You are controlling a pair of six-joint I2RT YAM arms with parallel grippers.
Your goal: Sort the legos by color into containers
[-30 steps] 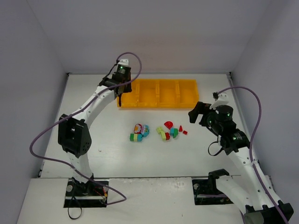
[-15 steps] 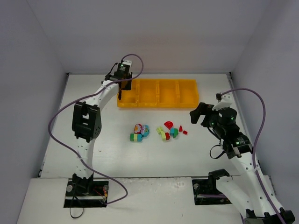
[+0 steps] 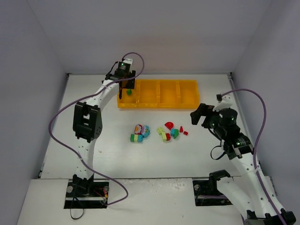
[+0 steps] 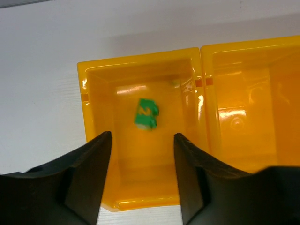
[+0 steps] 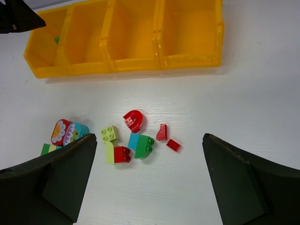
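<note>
Left wrist view: the left tool (image 4: 143,140) is seen with fingers apart, nothing gripped, above the leftmost compartment of the orange tray (image 4: 140,58), where a green brick (image 4: 146,114) lies. The right tool (image 5: 149,140) is spread wide, nothing held, near loose legos (image 5: 133,119) scattered on a white worktop (image 3: 154,159), enclosed by pale grey walls (image 3: 178,37).
</note>
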